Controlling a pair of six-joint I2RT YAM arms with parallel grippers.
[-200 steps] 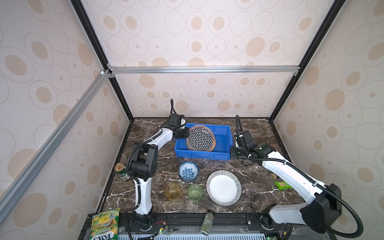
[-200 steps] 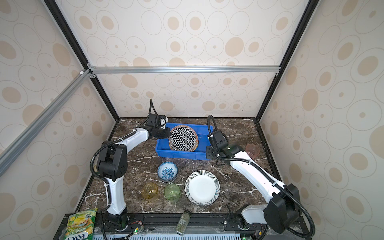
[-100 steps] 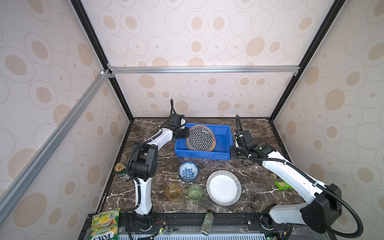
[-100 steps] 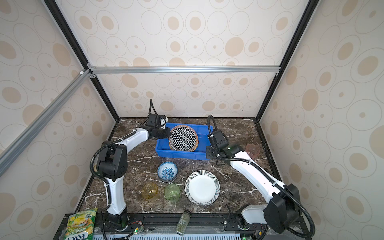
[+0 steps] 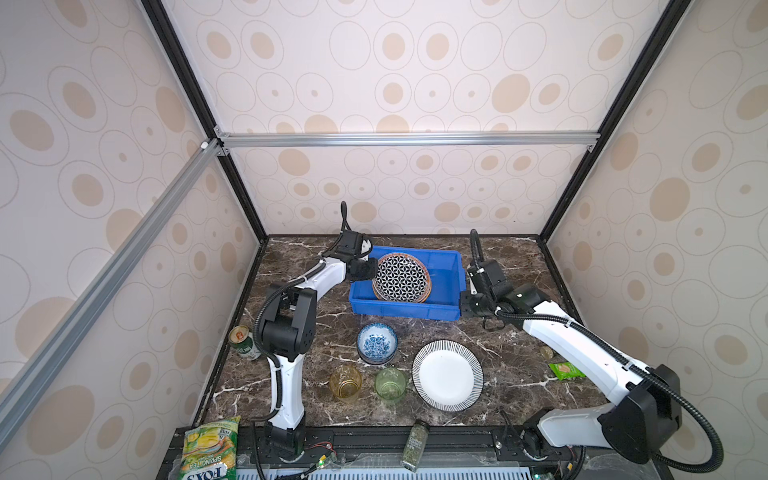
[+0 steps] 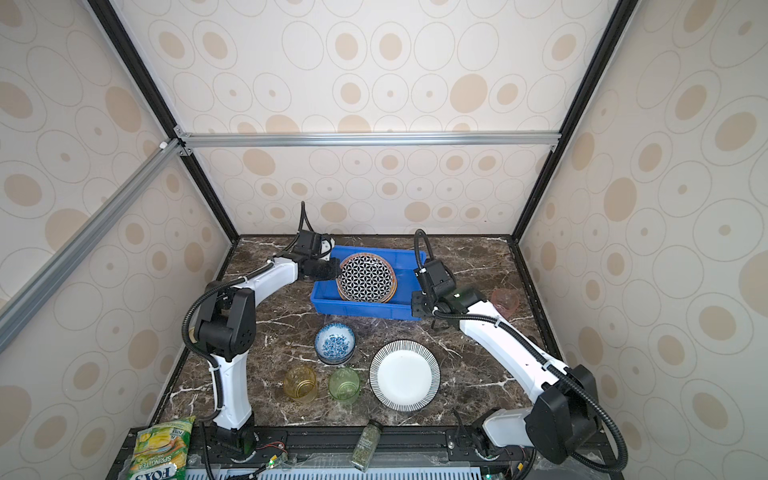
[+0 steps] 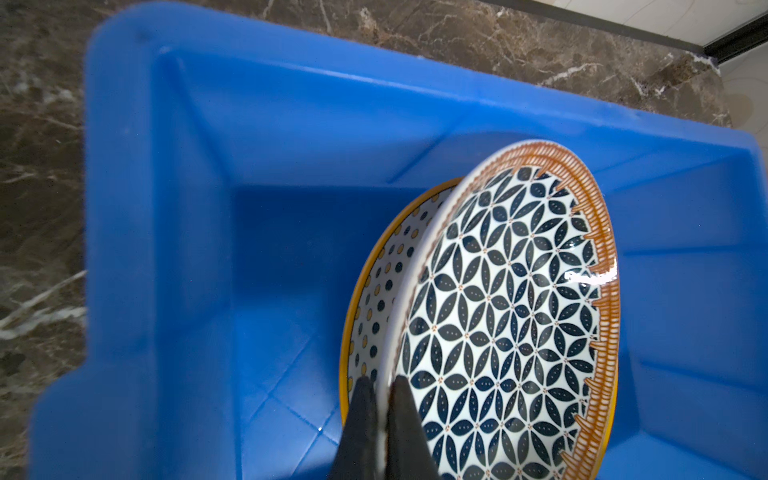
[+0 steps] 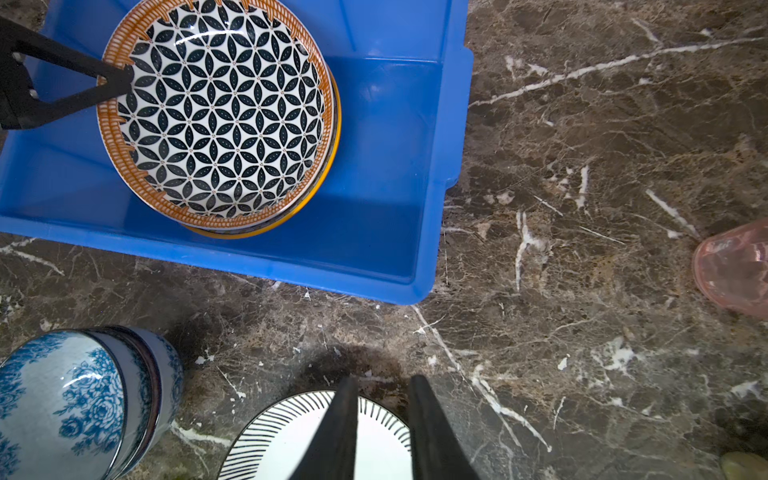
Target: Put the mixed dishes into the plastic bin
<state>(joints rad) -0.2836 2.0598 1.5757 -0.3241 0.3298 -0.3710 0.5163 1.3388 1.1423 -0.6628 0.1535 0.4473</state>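
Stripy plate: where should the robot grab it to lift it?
Probably by the rim, on the side facing the bin, nearest the slightly open right gripper. The stripy plate lies flat on the table and is too wide to span, so one finger should slip under the upturned edge, the other on top.

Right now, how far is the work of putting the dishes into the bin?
Done: the dotted plate lies in the blue bin. In hand: the left gripper pinches the tilted geometric plate over it. Left: floral bowls, yellow tumbler, green tumbler, pink tumbler, striped plate. The right gripper is empty.
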